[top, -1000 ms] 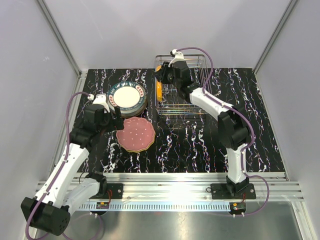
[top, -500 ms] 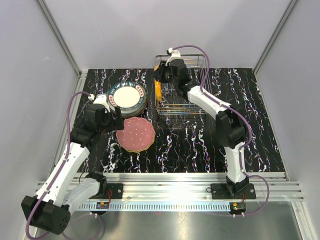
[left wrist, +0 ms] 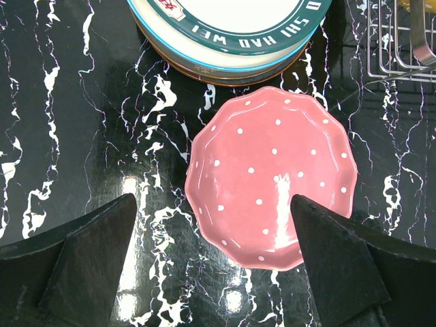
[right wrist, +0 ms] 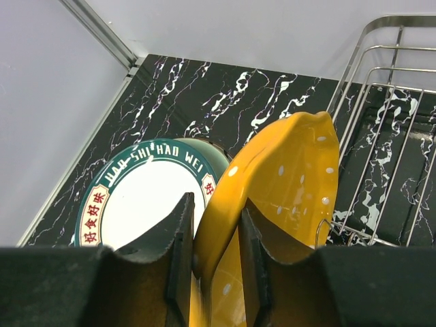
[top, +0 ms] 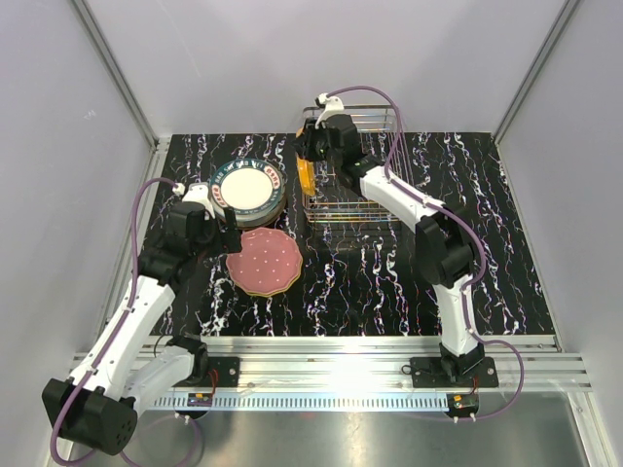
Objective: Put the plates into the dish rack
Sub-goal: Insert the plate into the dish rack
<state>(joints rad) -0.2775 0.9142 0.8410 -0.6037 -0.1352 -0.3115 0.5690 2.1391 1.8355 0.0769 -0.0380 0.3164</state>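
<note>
Nearest the arm bases, the left tool [left wrist: 212, 201] is shown released, its jaws wide apart, poised above the pink scalloped plate with white dots [left wrist: 272, 174], which lies flat on the black white-veined desk [top: 487, 243]. Just beyond is the stack of round plates [top: 247, 188], topped by a white, green-rimmed one. Farther back, at the left end of the rectangular rack of thin shiny metal wire [top: 370, 209], the right tool [right wrist: 214, 231] is clenched on the rim of the orange-yellow scalloped plate with white dots [right wrist: 286, 177]. This plate is held on edge, slightly tilted, its long axis running near to far. Seating between dividers cannot be confirmed. The plate is best squared upright, aligned with one gap, and lowered until the wire bears it before release.
</note>
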